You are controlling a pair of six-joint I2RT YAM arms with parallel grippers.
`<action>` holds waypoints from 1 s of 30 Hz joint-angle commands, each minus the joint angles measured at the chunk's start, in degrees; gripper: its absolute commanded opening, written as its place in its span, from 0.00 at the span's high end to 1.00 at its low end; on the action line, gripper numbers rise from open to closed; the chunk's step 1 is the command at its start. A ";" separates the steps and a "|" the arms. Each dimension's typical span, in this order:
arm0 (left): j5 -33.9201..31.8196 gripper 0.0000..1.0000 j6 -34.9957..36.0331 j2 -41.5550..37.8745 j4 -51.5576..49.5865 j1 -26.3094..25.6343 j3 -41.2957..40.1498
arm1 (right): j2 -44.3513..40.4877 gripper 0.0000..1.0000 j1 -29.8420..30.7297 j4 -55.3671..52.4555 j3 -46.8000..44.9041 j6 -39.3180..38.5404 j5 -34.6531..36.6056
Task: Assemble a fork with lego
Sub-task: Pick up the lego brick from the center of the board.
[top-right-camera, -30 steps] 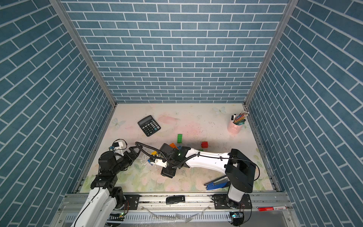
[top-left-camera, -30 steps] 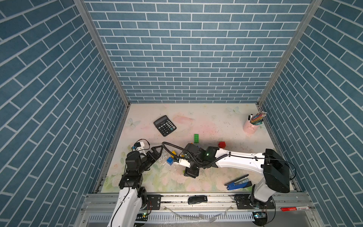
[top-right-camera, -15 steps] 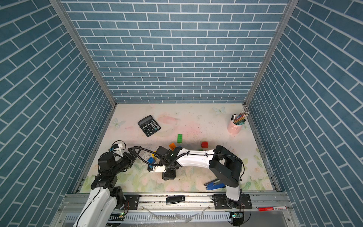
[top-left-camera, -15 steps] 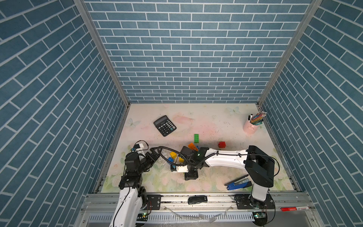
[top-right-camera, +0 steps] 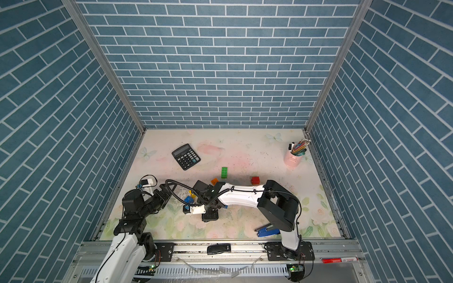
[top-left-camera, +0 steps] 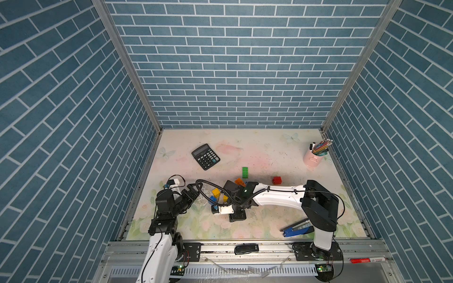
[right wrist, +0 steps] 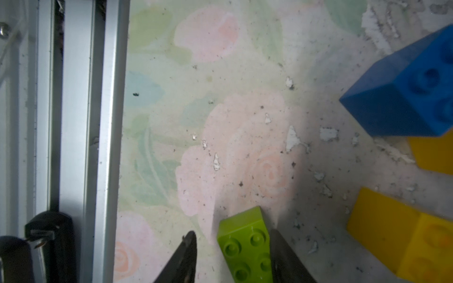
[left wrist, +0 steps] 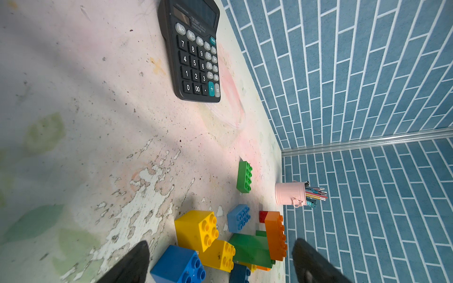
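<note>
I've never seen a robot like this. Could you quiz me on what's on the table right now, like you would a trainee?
1. True or false: the red brick is stacked on the green brick.
2. The lime brick sits between whose fingers? A) left gripper B) right gripper C) neither
3. What blue office tool lies near the base of the right arm?
Key: 1 false, they lie apart; 2 B; 3 the stapler.

DEXIN and digit keys on calculator [left wrist: 193,54]

Lime brick [right wrist: 245,247], floral tabletop [right wrist: 220,122]
</note>
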 commanded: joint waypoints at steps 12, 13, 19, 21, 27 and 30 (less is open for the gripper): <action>0.53 0.08 -0.09 1.67 2.64 0.45 -1.03 | 2.67 0.53 -0.18 -0.53 1.08 -3.71 3.78; 0.53 0.08 -0.12 1.78 2.72 0.45 -1.01 | 2.69 0.53 -0.13 -0.47 1.06 -3.71 3.89; 0.53 0.08 -0.10 2.15 3.25 0.47 -1.09 | 2.96 0.58 -0.18 -0.06 0.95 -3.80 4.70; 0.53 0.08 -0.08 2.16 3.18 0.45 -1.10 | 2.96 0.60 -0.17 0.19 1.01 -3.57 4.56; 0.44 0.08 0.06 2.15 2.93 0.45 -0.70 | 2.06 0.66 -0.18 1.84 0.89 -1.50 4.40; 0.42 0.08 0.99 2.46 2.61 0.45 0.13 | 0.87 0.70 -0.15 2.84 0.40 0.27 4.96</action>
